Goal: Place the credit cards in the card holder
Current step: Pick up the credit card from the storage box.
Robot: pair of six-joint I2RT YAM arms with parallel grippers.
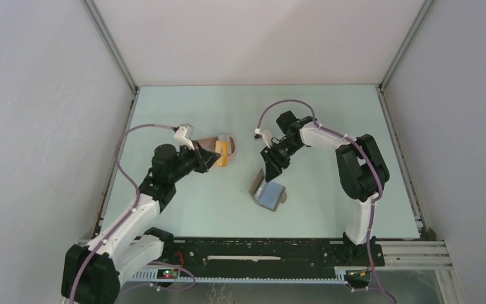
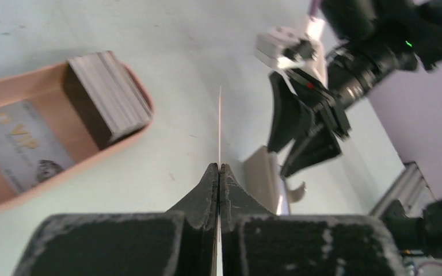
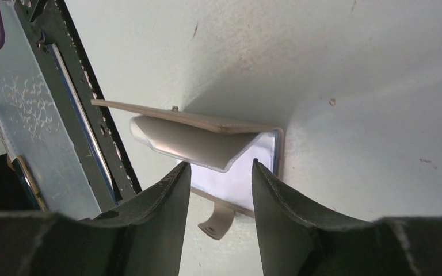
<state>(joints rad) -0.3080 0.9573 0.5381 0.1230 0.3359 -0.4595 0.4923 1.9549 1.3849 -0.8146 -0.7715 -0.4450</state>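
Pinches thin yellow-orange card [image 1: 223,154] edge-on in clamped left gripper [image 2: 219,169], ready for slotting | holds it near salmon-pink oval tray [image 2: 29,77] carrying upright card stack [image 2: 112,95] | poises right gripper [image 3: 216,172], jaws apart, over open grey folding wallet [image 3: 207,138], likely for next card

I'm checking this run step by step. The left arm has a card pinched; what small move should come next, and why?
Probably swing the left fingers toward the open grey wallet until the card hangs over it, then lower. The card is clamped edge-on above the tray, not the wallet.
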